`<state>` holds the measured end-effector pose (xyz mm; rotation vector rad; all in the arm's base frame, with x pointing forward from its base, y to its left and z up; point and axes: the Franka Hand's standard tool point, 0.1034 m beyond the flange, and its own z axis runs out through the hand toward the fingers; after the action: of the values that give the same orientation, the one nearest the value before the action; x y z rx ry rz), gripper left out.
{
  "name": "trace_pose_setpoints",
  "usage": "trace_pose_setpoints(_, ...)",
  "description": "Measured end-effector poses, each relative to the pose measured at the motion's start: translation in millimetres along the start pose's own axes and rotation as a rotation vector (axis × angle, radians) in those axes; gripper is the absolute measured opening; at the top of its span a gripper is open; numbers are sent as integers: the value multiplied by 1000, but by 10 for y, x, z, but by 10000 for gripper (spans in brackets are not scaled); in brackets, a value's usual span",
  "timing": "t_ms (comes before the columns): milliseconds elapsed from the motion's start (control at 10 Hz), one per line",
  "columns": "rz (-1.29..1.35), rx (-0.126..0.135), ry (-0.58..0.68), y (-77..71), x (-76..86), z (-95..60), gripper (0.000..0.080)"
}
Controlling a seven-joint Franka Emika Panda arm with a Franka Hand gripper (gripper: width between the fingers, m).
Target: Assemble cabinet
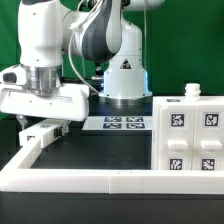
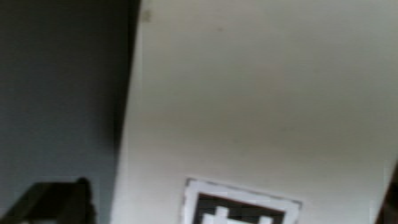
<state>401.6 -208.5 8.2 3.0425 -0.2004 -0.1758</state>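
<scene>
My gripper [image 1: 47, 124] hangs low at the exterior view's left, over the table's left side. It is closing around a small white cabinet panel [image 1: 41, 134] with a black-and-white tag, on the table by the left border rail. In the wrist view this panel [image 2: 249, 100] fills most of the frame, and its tag [image 2: 240, 208] shows at the edge. One dark finger [image 2: 57, 202] shows beside the panel's edge; the other is hidden behind the panel. The rest of the cabinet [image 1: 190, 135], a white box and parts with several tags, stands at the right.
The marker board [image 1: 115, 123] lies flat in front of the robot's base [image 1: 125, 85]. A low white border rail [image 1: 90, 180] runs along the front and up the left side [image 1: 18, 150]. Dark table [image 1: 100, 150] lies between the gripper and the cabinet parts.
</scene>
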Motion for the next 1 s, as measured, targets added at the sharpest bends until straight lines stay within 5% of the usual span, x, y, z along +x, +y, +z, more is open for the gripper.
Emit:
trace_pose_setpoints(100,-3,0,2,-12,8,-4,557)
trace_pose_setpoints(600,-23,-5,4,-17,28,-22,557)
trace_pose_setpoints(700,-91,-27,26,-82,142,-181,557)
trace_pose_setpoints(1000,-133,9,48,-507,291,-665,556)
